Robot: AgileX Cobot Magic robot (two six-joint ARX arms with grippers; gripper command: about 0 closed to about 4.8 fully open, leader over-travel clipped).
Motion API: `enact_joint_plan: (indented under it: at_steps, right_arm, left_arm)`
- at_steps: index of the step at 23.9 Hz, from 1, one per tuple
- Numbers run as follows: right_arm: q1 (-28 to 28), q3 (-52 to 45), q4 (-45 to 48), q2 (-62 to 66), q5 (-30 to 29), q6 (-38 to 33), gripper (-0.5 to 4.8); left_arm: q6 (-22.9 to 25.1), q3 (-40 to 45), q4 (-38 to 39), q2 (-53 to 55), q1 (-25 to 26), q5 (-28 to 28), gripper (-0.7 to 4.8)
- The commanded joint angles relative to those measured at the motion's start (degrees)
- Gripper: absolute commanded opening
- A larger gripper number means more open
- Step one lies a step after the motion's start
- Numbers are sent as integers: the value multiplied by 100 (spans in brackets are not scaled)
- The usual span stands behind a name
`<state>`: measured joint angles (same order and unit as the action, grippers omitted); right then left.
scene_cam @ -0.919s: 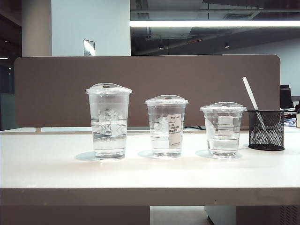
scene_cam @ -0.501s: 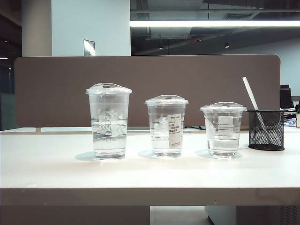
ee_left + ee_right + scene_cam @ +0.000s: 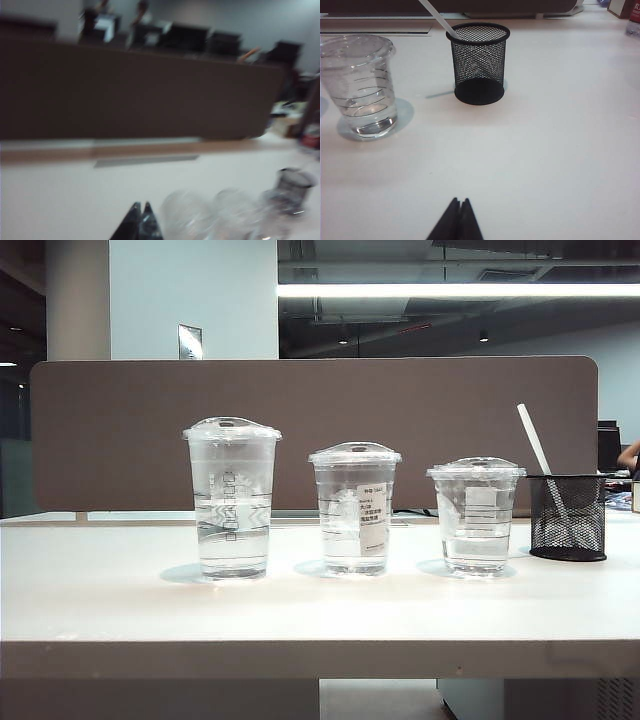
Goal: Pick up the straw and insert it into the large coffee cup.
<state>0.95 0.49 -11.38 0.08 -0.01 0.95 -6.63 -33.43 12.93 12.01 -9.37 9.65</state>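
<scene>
The large coffee cup (image 3: 232, 498), tallest of three clear lidded cups, stands at the left of the row on the white table (image 3: 320, 615). The white straw (image 3: 535, 445) leans in a black mesh holder (image 3: 567, 518) at the right end. Neither arm shows in the exterior view. In the right wrist view my right gripper (image 3: 460, 201) is shut and empty, low over bare table, well short of the straw (image 3: 436, 16) and holder (image 3: 479, 62). The left wrist view is blurred; my left gripper (image 3: 141, 206) has its tips together, holding nothing, beside blurred cups (image 3: 186, 215).
A mid-height cup with a white label (image 3: 355, 508) and the shortest cup (image 3: 476, 515) stand between the large cup and the holder. The shortest cup (image 3: 360, 82) is beside the holder. A brown partition (image 3: 310, 430) runs along the table's far edge.
Nothing on the table has moved in the exterior view. A bit of a person's arm has appeared at the far right edge behind the holder.
</scene>
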Motion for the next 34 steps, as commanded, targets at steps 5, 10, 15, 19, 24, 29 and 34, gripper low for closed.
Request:
enact_joint_plan:
  at_steps: [5, 10, 15, 19, 24, 29, 34]
  right_arm:
    - [2, -33, 57, -7, 24, 15, -8]
    - [7, -33, 57, -7, 24, 15, -8]
    - [7, -33, 55, -7, 24, 15, -8]
    - [7, -33, 57, -7, 22, 15, -8]
    - [7, -33, 55, -7, 22, 15, -8]
    - [7, -33, 85, -7, 15, 15, -8]
    - [-4, -31, 131, -7, 83, -721, -8]
  left_arm:
    - [831, -3377, 4389, 804, -472, 1141, -3]
    - [835, -4256, 6085, 811, -466, 1054, -3]
    - [651, -4245, 6505, 798, -365, 1163, -3]
    - [575, -4247, 6500, 798, -361, 1163, -3]
    - [575, -4247, 6502, 798, -361, 1163, -3]
    - [575, -4247, 6502, 798, -361, 1161, -3]
    - [575, -4247, 6500, 798, -361, 1163, -3]
